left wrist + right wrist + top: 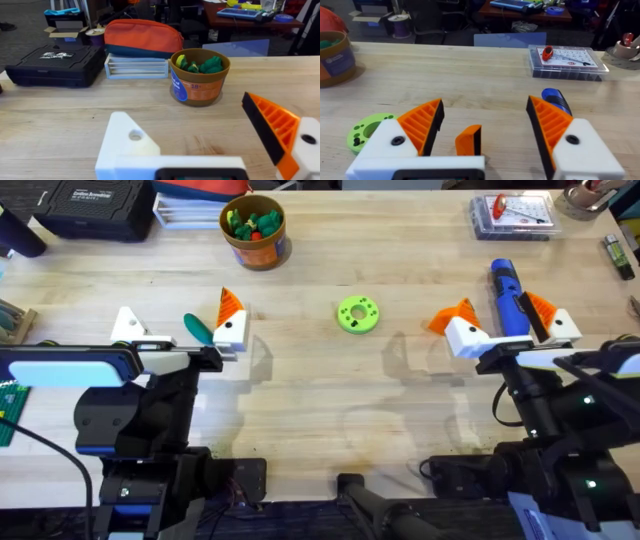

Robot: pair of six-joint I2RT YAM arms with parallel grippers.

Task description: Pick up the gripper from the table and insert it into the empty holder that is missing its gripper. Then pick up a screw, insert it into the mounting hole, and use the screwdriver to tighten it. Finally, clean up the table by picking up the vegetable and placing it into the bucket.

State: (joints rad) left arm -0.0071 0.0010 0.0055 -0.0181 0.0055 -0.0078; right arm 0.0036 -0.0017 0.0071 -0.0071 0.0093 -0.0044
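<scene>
Right gripper [485,135], fingers apart, straddles the loose orange gripper [469,141]; the screwdriver [556,101] lies just beyond its right finger. Left gripper [210,145], also spread, has an empty holder [126,142]. Risk: an off-centre closure tips the wedge away.

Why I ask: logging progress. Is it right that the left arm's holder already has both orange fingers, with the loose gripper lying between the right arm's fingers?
Not quite: in the left wrist view one holder is bare, missing its gripper. The loose gripper does lie between the right arm's fingers.
</scene>
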